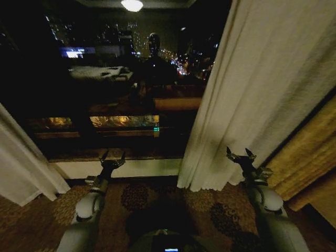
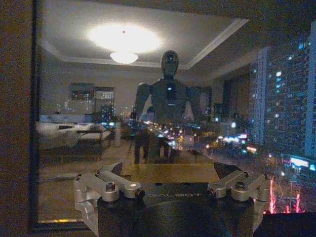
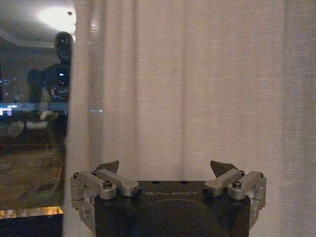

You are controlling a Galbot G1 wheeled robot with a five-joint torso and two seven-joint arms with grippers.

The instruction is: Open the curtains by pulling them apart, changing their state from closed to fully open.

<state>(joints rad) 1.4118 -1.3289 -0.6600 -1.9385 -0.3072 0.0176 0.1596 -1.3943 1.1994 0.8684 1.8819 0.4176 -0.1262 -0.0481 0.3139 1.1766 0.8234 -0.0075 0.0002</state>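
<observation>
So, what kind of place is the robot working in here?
Probably a hotel room or a high-rise bedroom at night. A large window shows city lights, sheer curtains hang to a patterned carpet, and the glass reflects a bed and a ceiling lamp.

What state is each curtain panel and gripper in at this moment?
Left curtain panel: pulled aside, at the window's left edge.
Right curtain panel: covering the window's right part.
Left gripper: open, empty, facing bare glass.
Right gripper: open, empty, facing the right panel.
</observation>
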